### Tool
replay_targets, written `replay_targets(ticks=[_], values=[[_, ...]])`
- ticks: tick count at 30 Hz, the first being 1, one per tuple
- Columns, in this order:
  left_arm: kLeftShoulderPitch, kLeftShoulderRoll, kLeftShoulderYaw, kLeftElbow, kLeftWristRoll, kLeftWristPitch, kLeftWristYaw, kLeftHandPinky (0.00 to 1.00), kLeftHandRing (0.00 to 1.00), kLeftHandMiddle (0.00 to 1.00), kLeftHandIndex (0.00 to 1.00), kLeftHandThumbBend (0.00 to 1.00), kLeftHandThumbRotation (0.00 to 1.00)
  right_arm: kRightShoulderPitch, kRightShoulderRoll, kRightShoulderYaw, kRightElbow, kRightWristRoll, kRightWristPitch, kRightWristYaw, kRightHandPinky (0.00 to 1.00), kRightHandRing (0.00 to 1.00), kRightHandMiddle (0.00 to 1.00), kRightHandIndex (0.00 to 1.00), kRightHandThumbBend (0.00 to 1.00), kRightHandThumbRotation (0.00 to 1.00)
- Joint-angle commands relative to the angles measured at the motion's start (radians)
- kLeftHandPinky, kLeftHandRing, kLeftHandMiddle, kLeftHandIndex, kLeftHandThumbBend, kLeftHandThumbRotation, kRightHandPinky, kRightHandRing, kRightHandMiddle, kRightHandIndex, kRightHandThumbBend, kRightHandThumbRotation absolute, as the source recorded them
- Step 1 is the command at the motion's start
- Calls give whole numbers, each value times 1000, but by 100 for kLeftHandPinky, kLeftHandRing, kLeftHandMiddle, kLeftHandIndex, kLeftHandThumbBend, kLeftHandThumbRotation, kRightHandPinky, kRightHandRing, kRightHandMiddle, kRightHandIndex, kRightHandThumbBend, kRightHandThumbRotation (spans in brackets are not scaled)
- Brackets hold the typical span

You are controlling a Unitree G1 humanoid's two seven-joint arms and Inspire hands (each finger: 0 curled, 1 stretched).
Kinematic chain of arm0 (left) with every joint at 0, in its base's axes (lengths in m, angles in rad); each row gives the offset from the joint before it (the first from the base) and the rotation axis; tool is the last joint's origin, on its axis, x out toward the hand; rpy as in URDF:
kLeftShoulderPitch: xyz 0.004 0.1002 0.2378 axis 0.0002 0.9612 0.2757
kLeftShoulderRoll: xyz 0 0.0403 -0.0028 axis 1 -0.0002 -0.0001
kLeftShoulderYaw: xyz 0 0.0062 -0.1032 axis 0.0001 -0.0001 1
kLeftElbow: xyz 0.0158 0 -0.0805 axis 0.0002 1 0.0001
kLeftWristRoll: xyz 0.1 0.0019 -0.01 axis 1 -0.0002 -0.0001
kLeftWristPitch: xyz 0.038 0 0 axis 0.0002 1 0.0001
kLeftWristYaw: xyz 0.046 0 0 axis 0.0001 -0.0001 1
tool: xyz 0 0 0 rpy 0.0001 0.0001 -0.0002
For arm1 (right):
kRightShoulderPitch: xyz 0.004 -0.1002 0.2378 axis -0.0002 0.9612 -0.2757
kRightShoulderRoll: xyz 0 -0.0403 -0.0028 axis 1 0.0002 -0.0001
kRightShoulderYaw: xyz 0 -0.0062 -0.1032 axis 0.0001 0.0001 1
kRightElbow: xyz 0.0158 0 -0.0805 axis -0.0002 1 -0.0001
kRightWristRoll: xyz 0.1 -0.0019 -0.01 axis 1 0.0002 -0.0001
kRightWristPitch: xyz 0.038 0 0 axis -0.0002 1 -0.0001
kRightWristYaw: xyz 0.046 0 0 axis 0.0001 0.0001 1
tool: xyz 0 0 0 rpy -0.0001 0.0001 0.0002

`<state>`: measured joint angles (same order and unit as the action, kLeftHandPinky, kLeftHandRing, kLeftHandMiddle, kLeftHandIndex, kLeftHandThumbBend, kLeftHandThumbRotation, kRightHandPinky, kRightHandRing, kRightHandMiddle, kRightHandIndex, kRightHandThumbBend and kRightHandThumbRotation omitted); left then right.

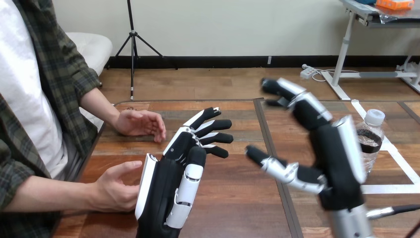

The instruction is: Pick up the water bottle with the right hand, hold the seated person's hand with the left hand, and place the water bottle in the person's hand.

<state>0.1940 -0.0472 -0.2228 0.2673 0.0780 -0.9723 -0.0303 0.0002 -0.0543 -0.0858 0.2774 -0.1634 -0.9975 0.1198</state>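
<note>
A clear water bottle [370,140] with a white cap stands upright on the table at the right, partly hidden behind my right hand [333,148]. That hand is raised just left of the bottle, fingers bent to the left, open and holding nothing. My left hand [178,173] is lifted at centre left, fingers extended forward, open. The person's near hand [113,188] rests on the table right beside my left hand's back, at or close to touching it. The person's far hand [141,123] lies on the table behind, a short way from my left fingertips.
The wooden table [237,198] has a dark seam running down its middle. White tape lines [396,163] mark a square around the bottle at the right. The person sits along the table's left side.
</note>
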Motion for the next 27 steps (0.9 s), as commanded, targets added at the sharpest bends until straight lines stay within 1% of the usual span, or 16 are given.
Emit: replay_targets(ticks=[1,2,4,5,6,7,8,10,13,16,17,19,20,23,27], values=[[-56,-28,-1,-2,-9,-23,2,57,68,75,81,38,96,-101,-6,-66,-56,-62,-33,-95,74,81,84,79,70,26],[-57,-29,-1,0,-10,-25,3,57,68,75,81,38,96,-107,-8,-77,-60,-81,-34,-114,73,81,84,79,71,26],[-58,-30,-1,2,-11,-27,3,56,67,75,81,37,96,-113,-12,-88,-64,-105,-36,-141,73,82,85,80,71,26],[-60,-31,1,4,-10,-29,5,56,67,75,81,37,96,-116,-14,-104,-74,-136,-29,-165,73,82,85,80,71,26],[-61,-31,1,6,-8,-31,6,56,67,75,81,37,96,-118,-17,-113,-79,-159,-24,-184,75,83,85,80,71,27],[-62,-31,2,8,-8,-34,6,56,67,75,81,37,96,-124,-22,-134,-83,-199,-21,-217,77,84,86,80,71,27],[-62,-31,3,10,-8,-36,6,56,67,75,81,37,96,-128,-26,-148,-85,-228,-20,-243,79,85,86,81,71,28],[-63,-30,2,11,-10,-36,5,56,67,75,81,36,96,-137,-35,-167,-83,-270,-18,-288,82,87,87,81,71,28],[-61,-29,0,9,-17,-31,1,56,67,75,81,36,96,-150,-50,-183,-75,-313,-9,-346,87,90,89,83,71,29],[-60,-28,-1,8,-22,-27,-1,56,67,75,81,37,96,-157,-63,-185,-69,-339,-1,-389,91,92,90,84,70,31],[-60,-28,-1,10,-22,-29,-1,56,67,75,81,37,96,-160,-68,-190,-67,-350,7,-406,93,93,91,85,69,31],[-61,-28,0,11,-22,-31,-1,56,67,75,81,37,96,-165,-77,-192,-65,-366,17,-433,95,94,92,85,69,32],[-61,-28,1,12,-21,-32,0,56,67,75,81,37,96,-168,-80,-197,-63,-372,29,-450,96,95,93,86,68,31],[-61,-27,2,14,-19,-32,0,56,68,75,81,37,96,-177,-91,-201,-55,-373,60,-487,97,95,93,85,71,35],[-60,-26,2,14,-19,-33,0,56,67,75,81,38,96,-181,-108,-198,-43,-377,88,-522,98,96,93,85,72,37]])
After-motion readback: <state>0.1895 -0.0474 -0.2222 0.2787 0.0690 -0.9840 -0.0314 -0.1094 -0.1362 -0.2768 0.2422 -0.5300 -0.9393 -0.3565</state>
